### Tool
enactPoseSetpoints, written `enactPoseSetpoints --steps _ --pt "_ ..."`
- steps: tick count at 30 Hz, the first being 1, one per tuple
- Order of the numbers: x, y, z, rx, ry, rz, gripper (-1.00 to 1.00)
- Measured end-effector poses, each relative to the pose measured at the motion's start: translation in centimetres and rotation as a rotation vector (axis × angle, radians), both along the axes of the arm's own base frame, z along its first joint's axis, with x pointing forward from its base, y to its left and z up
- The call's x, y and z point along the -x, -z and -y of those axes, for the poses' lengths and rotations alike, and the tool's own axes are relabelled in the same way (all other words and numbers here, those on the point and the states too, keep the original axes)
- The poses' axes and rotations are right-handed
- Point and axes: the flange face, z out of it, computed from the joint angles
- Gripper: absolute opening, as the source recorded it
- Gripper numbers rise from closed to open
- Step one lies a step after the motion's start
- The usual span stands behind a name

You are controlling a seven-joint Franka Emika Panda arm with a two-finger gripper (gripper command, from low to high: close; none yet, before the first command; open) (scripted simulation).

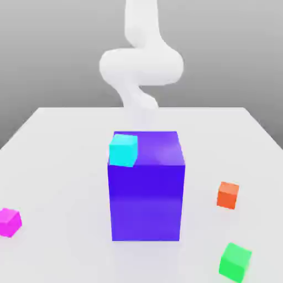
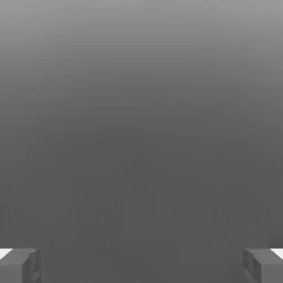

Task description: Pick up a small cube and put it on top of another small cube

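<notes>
The small cyan cube (image 1: 123,150) sits on top of the big purple block (image 1: 146,188), near its corner. The orange cube (image 1: 228,194), green cube (image 1: 235,262) and pink cube (image 1: 9,222) lie apart on the desk (image 1: 55,160). No other small cube is stacked yet. The pincer (image 2: 141,265) is wide apart and holds nothing, so work is still left.

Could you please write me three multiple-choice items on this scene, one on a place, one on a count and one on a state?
1. Where is the cyan cube?
A. on the purple block
B. on the table
C. between the jaws

2. How many small cubes lie on the table?
A. one
B. three
C. five

3. How do the jaws stand?
A. shut on a cube
B. shut, empty
C. open, empty

Answers: 1 A, it sits on the block's top corner. 2 B, pink, orange, green. 3 C, the fingers stand wide apart in the hand view.
</notes>
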Motion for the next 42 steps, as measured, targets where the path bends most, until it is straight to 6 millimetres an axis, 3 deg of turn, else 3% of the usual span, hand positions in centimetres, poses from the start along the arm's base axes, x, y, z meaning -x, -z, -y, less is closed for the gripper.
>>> enactPoseSetpoints --steps 6,10,13,16,21,26,31,32,38,42 --pt "-5.7 9.9 7.7 0.009 0.051 -0.168 0.00" --pt "-7.3 17.1 13.0 0.003 0.085 -0.276 0.00" --pt "-7.4 22.7 17.0 -0.007 0.110 -0.356 0.00" --pt "-6.6 28.4 20.8 -0.020 0.135 -0.436 0.00" --pt "-2.5 37.7 27.2 -0.057 0.192 -0.569 0.00" --pt "2.7 46.7 30.8 -0.096 0.211 -0.701 0.00" --pt "3.8 53.5 31.4 -0.103 0.216 -0.725 0.00" --pt "3.9 54.4 31.4 -0.104 0.216 -0.725 -1.00" --pt "3.9 54.8 31.4 -0.106 0.216 -0.726 -1.00" --pt "3.9 51.3 31.5 -0.104 0.215 -0.726 -1.00"
